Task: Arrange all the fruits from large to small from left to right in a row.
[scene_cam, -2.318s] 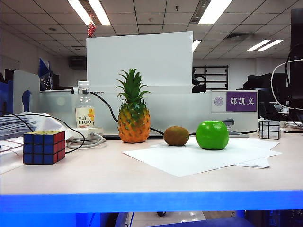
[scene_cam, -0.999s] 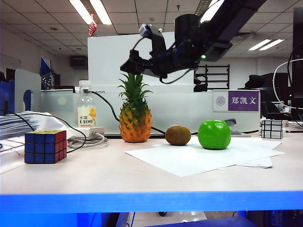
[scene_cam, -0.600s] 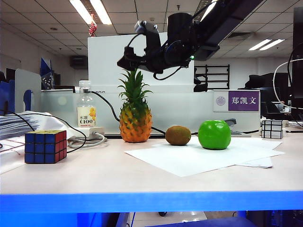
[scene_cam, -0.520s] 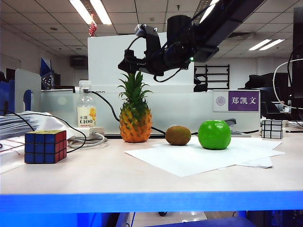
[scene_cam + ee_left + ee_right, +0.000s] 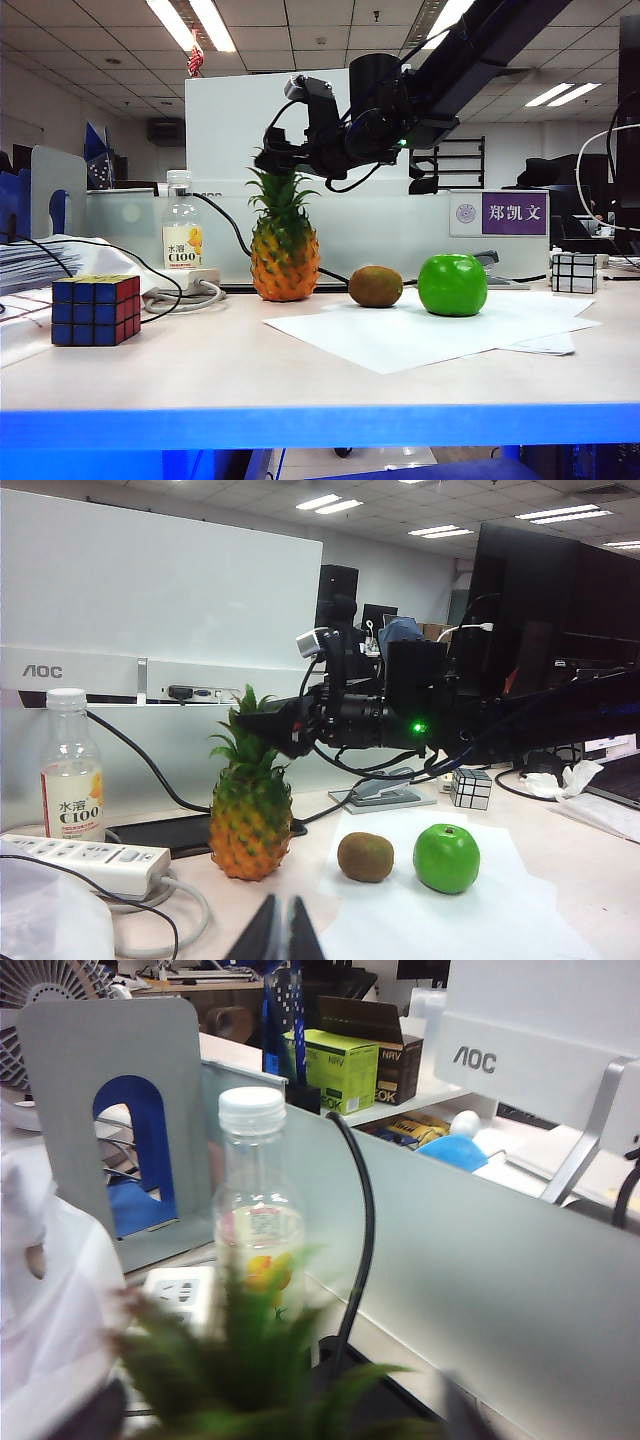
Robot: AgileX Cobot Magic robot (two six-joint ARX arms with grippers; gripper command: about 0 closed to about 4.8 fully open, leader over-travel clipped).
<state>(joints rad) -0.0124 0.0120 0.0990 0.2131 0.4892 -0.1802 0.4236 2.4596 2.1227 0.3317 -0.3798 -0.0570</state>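
Hovering over the pineapple [image 5: 284,250] crown: right gripper [image 5: 272,160], jaw spread unclear. Left gripper [image 5: 279,932] pressed together, raised before the fruits. Pineapple leftmost, kiwi [image 5: 375,286] middle, apple [image 5: 452,285] rightmost on paper [image 5: 420,335].

Orange-yellow pineapple [image 5: 284,252] stands upright, green crown up; brown oval kiwi [image 5: 375,286] lies at its three o'clock; glossy green apple [image 5: 451,285] just beyond.

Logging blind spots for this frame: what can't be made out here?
- Right gripper: fingertips blend into the pineapple crown, exterior view; contact unclear.
- Right wrist view: crown blurred, fingers unseen.
- Left gripper: cut off by the left wrist view's edge.
- Kiwi, apple: backs hidden.
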